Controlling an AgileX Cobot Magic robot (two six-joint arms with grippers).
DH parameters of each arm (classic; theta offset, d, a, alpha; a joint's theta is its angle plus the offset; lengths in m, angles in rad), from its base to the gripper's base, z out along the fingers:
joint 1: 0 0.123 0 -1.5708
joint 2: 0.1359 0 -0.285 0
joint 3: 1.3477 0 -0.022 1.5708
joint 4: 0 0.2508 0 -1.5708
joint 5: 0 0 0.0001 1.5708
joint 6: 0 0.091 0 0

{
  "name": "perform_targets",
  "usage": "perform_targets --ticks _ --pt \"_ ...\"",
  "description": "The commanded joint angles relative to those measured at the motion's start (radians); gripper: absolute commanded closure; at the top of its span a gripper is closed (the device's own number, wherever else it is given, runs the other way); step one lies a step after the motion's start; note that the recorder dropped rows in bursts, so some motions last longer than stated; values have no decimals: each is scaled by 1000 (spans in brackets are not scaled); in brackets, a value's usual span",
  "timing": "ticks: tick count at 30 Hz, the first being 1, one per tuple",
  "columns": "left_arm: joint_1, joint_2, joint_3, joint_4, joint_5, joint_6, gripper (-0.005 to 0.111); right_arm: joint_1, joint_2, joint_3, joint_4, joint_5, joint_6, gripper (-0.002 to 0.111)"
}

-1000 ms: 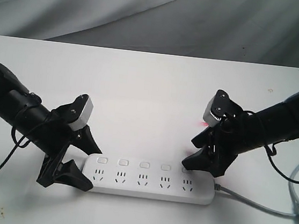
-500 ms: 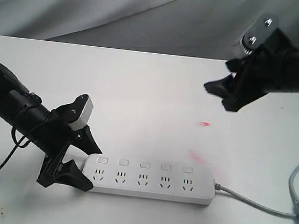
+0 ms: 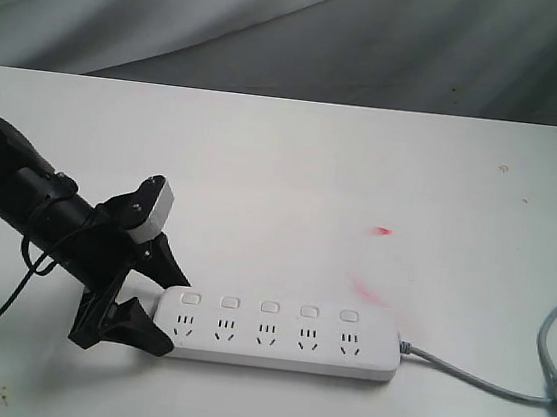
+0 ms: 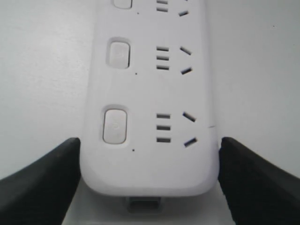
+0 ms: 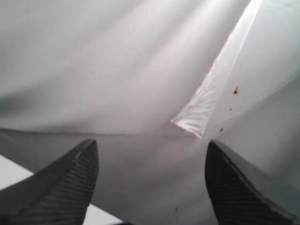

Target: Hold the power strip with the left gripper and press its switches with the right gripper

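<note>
**Item:** long flat white plastic power strip (image 3: 279,333) with rounded ends. It lies flat on the white bench (image 3: 293,170), lower centre of the exterior view, running lengthwise across the frame.

**Fittings:** five small white rounded-square push buttons (image 3: 268,307) in a row, one above each socket group. A grey cord (image 3: 471,375) leaves the right end toward the lower right edge.

**Black two-finger left end effector** (image 3: 174,314), lower left: pinching the strip's left end, one finger (image 4: 42,180) against each long side.

**Black right end effector** (image 5: 150,183), shown only in its wrist view: fingers spread wide with nothing between them, facing a grey cloth backdrop (image 5: 117,70).

**Bench surface:** faint red marks (image 3: 384,230) above the strip's right end.
</note>
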Motion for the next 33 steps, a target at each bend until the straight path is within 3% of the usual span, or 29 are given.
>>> perform_targets --ticks 1,6,15,33 --pt "-4 0 -4 7 -3 5 57 2 -122 0 8 -11 74 66" --pt "-4 0 -4 7 -3 5 57 2 -229 0 8 11 163 87" --pt "-4 0 -4 7 -3 5 57 2 -407 0 -6 16 196 108" --pt "-4 0 -4 7 -3 5 57 2 -512 0 -6 1 196 108"
